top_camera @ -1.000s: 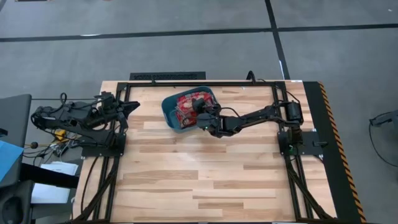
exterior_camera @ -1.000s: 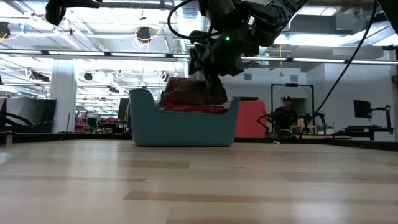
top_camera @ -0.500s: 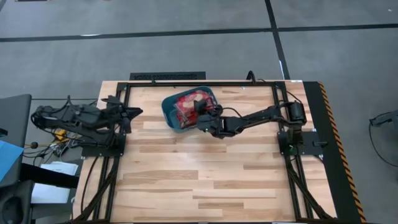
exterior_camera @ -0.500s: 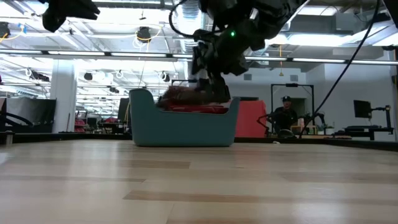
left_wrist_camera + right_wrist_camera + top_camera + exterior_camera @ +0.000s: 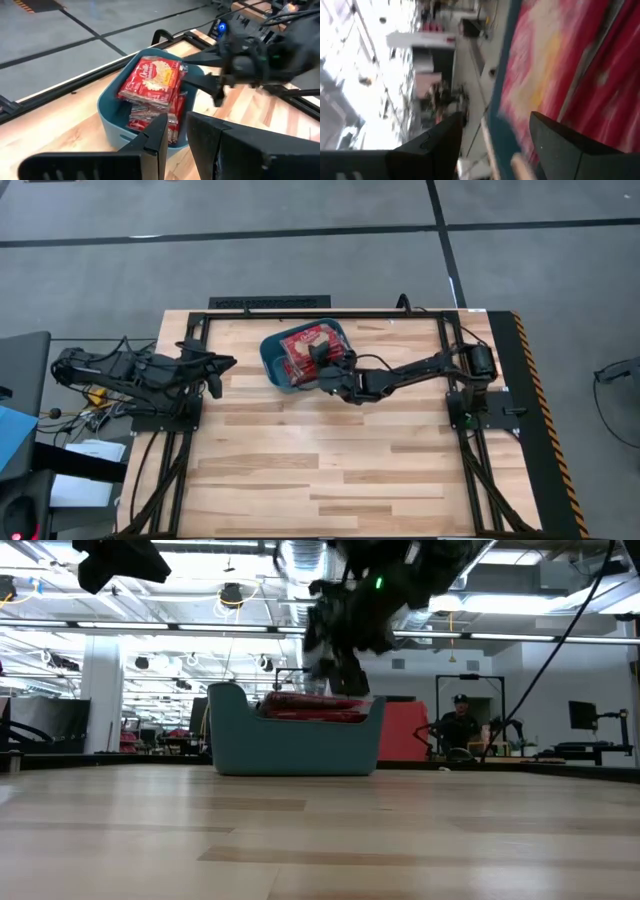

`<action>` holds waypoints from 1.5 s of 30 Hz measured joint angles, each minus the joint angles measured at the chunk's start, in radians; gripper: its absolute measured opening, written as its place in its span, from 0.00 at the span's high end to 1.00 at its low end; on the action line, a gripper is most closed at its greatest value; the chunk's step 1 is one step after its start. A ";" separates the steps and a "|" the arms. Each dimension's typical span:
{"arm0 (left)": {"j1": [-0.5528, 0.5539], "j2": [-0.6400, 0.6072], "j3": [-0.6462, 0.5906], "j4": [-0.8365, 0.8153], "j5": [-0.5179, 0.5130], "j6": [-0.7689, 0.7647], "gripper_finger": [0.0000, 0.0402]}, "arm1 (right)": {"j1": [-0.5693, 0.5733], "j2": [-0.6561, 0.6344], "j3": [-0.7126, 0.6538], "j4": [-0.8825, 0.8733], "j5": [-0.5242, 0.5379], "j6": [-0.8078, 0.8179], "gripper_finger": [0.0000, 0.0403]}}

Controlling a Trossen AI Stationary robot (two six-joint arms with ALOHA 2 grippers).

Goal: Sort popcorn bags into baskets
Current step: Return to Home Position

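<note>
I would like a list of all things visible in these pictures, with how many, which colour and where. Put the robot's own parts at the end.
popcorn bags: a stack, exact count cannot be told, red with a yellow-cream picture, piled inside the tub, the top one lying flat.
tub: one, teal-blue, on the far middle of the table.
table: one, light wood, its near part bare.
person: one, dark clothes, seated in the room behind the table.
right gripper: one, dark, open, empty, just above the tub's near rim beside the stack.
left gripper: one, dark, open, empty, at the table's left edge, pointing toward the tub, apart from it.
</note>
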 joint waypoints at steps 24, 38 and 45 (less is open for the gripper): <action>0.001 -0.001 0.000 0.171 0.109 0.065 0.86 | 0.093 -0.764 0.002 -0.226 -1.128 -1.644 0.37; 0.088 -0.003 -0.017 0.330 0.248 0.328 0.86 | 0.042 -1.375 -0.387 -0.414 -1.153 -1.775 0.37; 0.130 -0.077 -0.226 0.446 0.263 0.245 0.86 | 0.042 -1.677 -0.706 -0.223 -1.146 -1.718 0.37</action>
